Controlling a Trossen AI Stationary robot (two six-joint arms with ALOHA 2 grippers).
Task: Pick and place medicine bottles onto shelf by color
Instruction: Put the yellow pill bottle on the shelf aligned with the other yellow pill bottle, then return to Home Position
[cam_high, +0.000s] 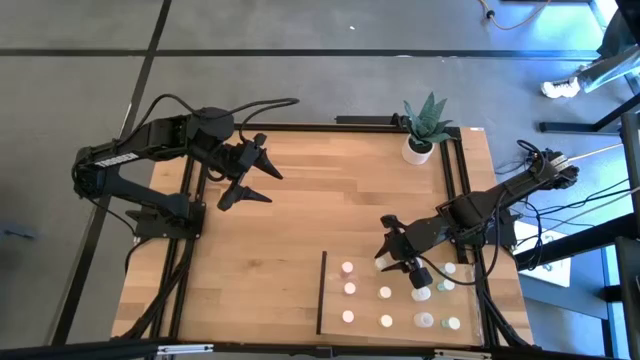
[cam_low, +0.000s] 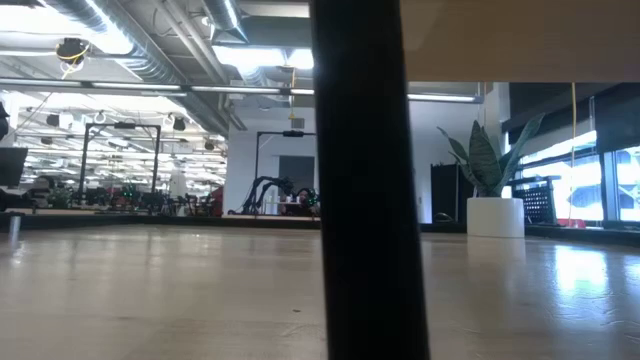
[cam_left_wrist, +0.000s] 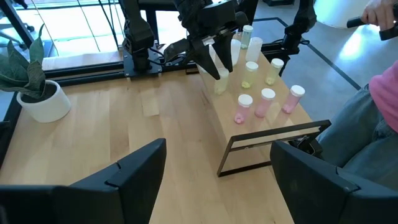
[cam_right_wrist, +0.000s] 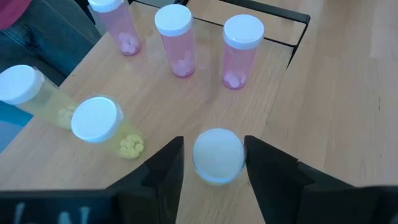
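The shelf is a pale panel at the table's near right. Pink bottles, pale yellow bottles and green bottles stand on it by their bases in rows. My right gripper hovers over the shelf, slanting down, open. Its fingers stand on either side of the white cap of a pale yellow bottle, which stands upright on the shelf. My left gripper waits open above the far left of the table, touching nothing. My right gripper has one finger on each side of the pale yellow bottle's cap, coming from above at a slant. A strip of shelf shows between one finger and the cap. I cannot tell whether the other finger touches it.
A white pot with a green plant stands at the table's far right corner. A person sits just beyond the shelf's side. In the low view a dark upright blocks the middle. Bare tabletop lies left of the shelf.
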